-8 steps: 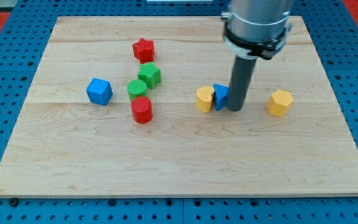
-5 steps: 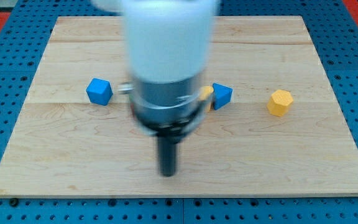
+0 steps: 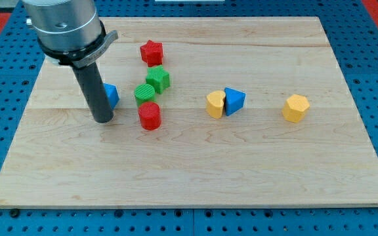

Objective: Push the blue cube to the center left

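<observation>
My tip [image 3: 102, 119] has swung clear across the board from the blue wedge [image 3: 234, 100] on the right and now sits at the near-left of the blue cube [image 3: 111, 96], which the rod mostly hides. No jaws here, just a bare rod holding nothing. The cube already lies left of centre, short of the edge, but my tip stands on the wrong side to shove it further left.

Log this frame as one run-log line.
tip: at blue cube's lower left, rod hiding part of it | cube: left of green blocks | contact: cannot tell | end effector: rod only
</observation>
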Available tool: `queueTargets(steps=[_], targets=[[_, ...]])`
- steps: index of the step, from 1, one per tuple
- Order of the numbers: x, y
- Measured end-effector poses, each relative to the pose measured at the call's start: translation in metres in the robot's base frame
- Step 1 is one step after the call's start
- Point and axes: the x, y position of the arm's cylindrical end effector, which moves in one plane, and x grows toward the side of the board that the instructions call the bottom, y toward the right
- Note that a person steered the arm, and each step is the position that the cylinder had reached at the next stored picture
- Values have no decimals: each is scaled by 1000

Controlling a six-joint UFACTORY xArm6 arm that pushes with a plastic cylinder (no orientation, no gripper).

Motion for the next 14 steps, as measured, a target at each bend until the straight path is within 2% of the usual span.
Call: queueTargets(steps=[4,9,11,13,14], targets=[[-36,14],[-37,49],[-57,1],[-117,-8],[-136,-50]])
